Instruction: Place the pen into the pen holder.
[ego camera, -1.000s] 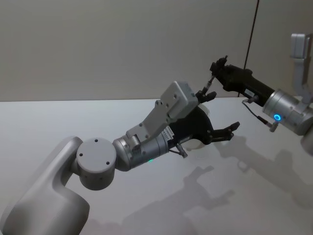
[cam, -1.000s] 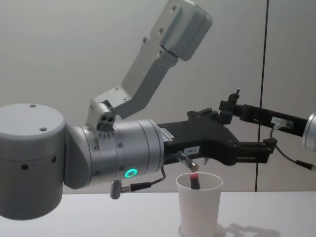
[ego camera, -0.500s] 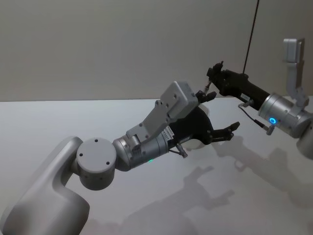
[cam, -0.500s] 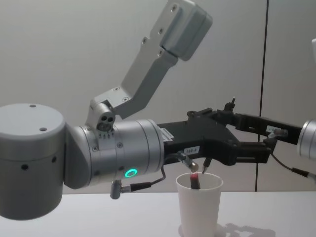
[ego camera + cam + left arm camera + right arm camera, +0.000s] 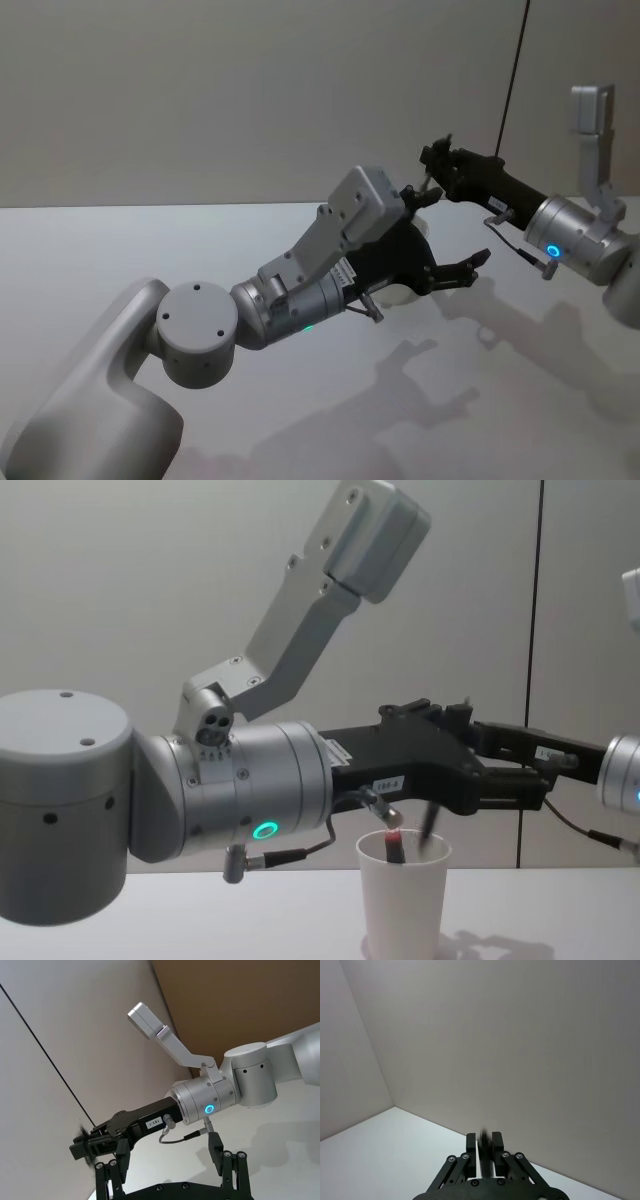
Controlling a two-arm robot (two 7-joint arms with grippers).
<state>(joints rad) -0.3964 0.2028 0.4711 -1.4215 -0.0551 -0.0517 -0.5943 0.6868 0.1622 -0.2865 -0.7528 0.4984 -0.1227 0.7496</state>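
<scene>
The pen holder, a white paper cup, stands on the table; in the head view it is mostly hidden behind my left gripper. My left gripper hangs open just above the cup's rim with nothing between its fingers. My right gripper reaches in from the right above the cup and is just opening to let go of a thin dark pen. The pen hangs down with its tip at the cup's mouth. In the right wrist view the fingers are slightly apart, with the pen loose between them.
A red-tipped stick stands inside the cup. The white table runs back to a plain wall, where a dark vertical line shows. In the left wrist view the right arm fills the space ahead.
My right gripper has moved down and toward the cup with the pen, whose tip now reaches the cup's mouth. The left arm has not moved.
</scene>
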